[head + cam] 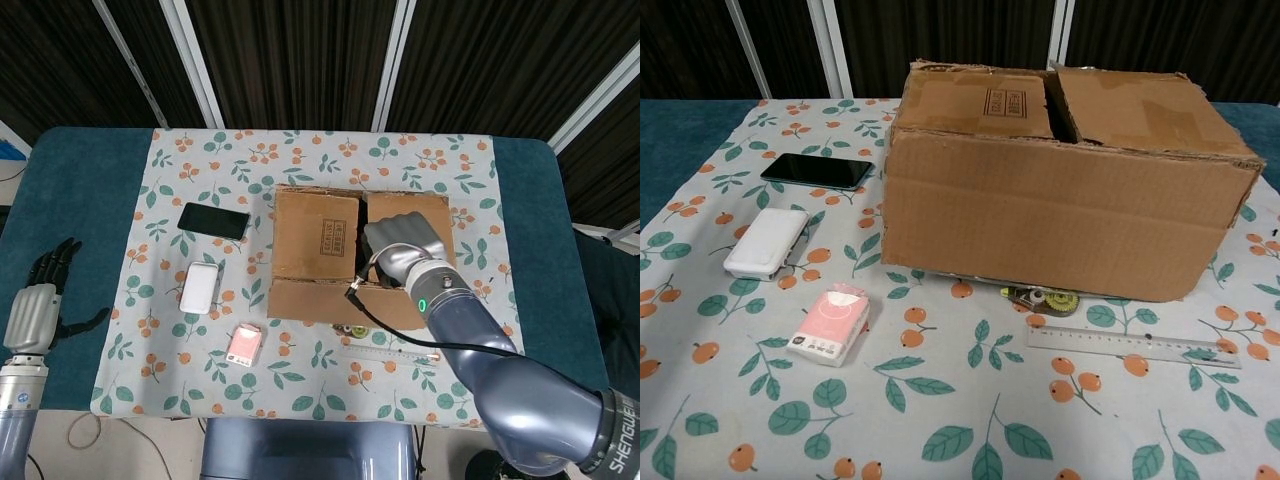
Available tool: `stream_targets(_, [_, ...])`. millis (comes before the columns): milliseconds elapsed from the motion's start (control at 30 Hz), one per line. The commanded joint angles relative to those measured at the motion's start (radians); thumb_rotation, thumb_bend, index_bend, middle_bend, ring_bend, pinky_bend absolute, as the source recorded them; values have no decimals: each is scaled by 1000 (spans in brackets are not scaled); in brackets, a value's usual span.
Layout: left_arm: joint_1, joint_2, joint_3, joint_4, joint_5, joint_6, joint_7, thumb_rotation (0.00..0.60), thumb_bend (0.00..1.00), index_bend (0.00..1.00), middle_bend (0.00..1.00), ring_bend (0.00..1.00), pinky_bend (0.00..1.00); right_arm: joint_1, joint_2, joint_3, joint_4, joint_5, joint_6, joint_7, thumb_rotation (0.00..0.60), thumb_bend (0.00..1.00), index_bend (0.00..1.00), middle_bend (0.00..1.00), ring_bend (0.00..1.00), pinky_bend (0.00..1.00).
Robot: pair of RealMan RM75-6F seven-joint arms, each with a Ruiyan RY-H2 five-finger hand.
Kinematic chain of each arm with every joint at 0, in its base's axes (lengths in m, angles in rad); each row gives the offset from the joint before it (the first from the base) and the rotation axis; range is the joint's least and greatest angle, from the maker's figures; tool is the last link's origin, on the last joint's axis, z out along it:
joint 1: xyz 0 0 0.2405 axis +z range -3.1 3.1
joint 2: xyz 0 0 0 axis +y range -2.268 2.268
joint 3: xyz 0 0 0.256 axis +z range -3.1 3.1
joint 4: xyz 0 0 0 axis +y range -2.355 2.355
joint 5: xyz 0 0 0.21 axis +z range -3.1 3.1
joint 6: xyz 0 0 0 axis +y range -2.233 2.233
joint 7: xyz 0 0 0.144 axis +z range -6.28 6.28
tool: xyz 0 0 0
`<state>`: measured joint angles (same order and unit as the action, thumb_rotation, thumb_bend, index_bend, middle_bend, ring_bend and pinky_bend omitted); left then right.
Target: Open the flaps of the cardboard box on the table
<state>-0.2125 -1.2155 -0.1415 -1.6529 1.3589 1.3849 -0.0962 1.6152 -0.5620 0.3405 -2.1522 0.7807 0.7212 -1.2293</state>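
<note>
Far left, your left hand (40,300) hovers over the teal edge of the counter (80,180) with its fingers spread and nothing in them, well apart from everything on the patterned cloth (200,380). Moving right, you have a flat black phone (817,170), then a white rounded case (766,241) nearer you, and a pink tissue packet (830,324) nearer still.

The cardboard box (1060,220) sits mid-cloth, brown and corrugated, its edges ragged. The near flap (1050,225) hangs down over the front face, while two top flaps lie almost flat with a dark gap between them. Just under the hanging flap a correction tape roller (1042,296) peeks out, half hidden, and a clear ruler (1135,347) lies just in front of it.

Your right hand (400,240) is moving above the box, over its right-hand flap; its fingers are curled under, and you cannot tell whether they grip anything.
</note>
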Motion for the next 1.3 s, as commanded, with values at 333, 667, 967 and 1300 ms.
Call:
stream_targets(333, [-12,-2,6,1,1,-14,60,600,177,0,0,0,6,-831,-93,-91,-42,-1426,455,732,600,416,32,0,53,236])
stream_targets(667, [-28,0,13,2,25,-17,134,600,176,0,0,0,6,-1120,-214,-218,147,-1796,674,973,600,414,0,0,46,224])
stream_targets(967, [-81,57,8,-25,67,-69,196,600,176,0,0,0,6,-1266,-357,-271,335,-1926,834,1030,600,436,0,0,0,215])
stream_targets(1300, [-299,199,-90,-121,81,-317,223,600,207,0,0,0,51,-1356,-476,-268,559,-1998,891,1165,600,446,4,0,0,215])
